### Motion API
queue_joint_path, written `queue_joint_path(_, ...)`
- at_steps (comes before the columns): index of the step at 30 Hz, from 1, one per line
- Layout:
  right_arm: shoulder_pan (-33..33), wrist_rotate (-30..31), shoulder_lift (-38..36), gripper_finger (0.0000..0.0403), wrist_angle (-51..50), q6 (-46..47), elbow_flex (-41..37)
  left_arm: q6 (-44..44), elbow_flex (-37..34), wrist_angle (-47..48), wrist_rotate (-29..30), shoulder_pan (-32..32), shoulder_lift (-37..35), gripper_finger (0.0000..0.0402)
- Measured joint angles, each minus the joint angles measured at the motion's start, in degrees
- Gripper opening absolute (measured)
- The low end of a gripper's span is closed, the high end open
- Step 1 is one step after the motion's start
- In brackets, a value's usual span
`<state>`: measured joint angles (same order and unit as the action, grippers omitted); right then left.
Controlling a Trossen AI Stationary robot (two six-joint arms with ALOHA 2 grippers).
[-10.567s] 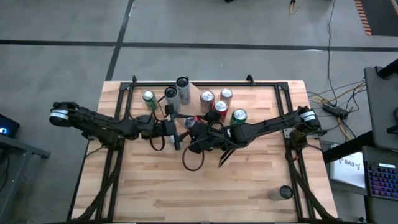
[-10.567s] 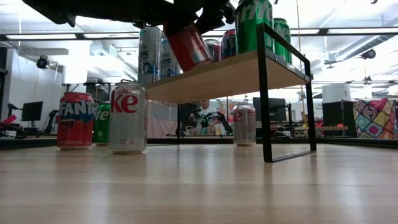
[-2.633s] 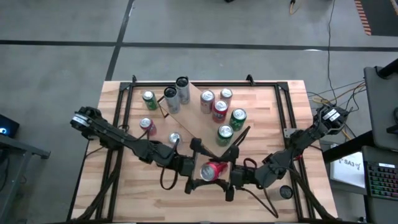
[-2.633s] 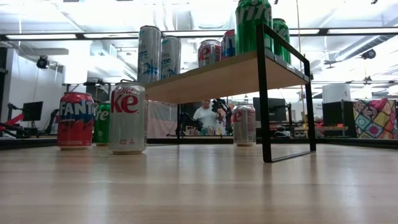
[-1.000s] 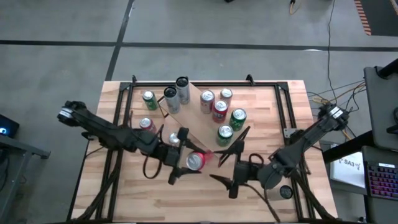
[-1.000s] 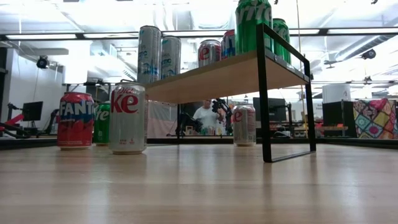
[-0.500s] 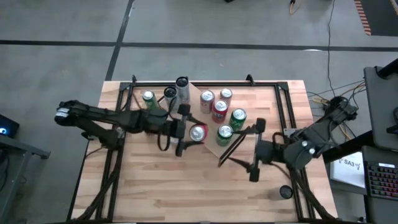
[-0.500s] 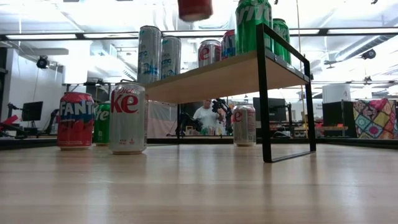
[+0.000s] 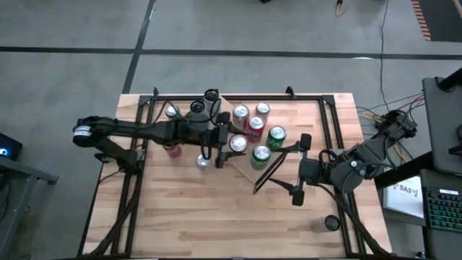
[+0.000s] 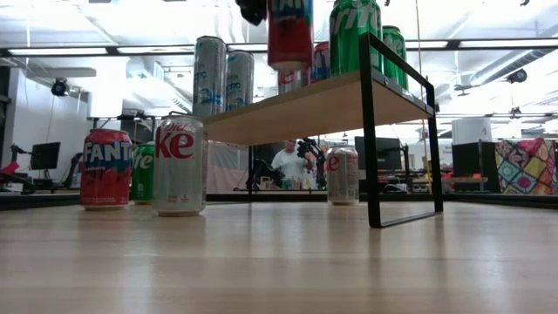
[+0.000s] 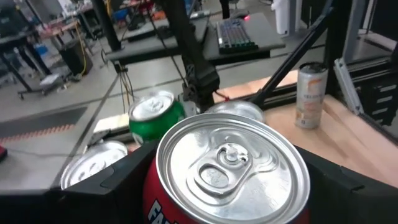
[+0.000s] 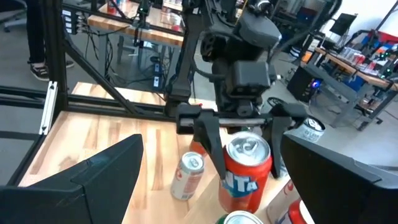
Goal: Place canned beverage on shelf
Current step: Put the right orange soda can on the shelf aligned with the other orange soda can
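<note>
Item: red Fanta aluminium can (image 9: pixel 237 143), clamped upright in our left gripper (image 9: pixel 225 144), over light-wood black-framed shelf (image 10: pixel 305 109). Step: placing. Nxt: lower, release. R gripper (image 9: pixel 298 167) spread, empty.

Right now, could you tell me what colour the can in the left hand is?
Red Fanta can, clearest in the right wrist view.

a robotics lab: concrete floor (image 9: pixel 72 29), desks with monitors (image 10: pixel 44 155) and keyboards (image 11: pixel 235 32), other robot rigs behind.
</note>
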<state>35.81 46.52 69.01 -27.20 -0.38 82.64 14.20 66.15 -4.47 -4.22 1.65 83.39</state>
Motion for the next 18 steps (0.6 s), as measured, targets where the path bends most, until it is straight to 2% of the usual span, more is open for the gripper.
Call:
queue_joint_path(14, 0.00, 0.04, 0.11, 0.0368, -1.31, 0.83, -0.06, -4.19, -0.63, -0.10, 0.05, 0.02, 2.00, 0.0280)
queue_joint_path(18, 0.04, 0.05, 0.13, 0.0368, -1.40, 0.85, -0.15, -5.23, -3.16, -4.50, -0.84, 0.02, 1.97, 0.0280)
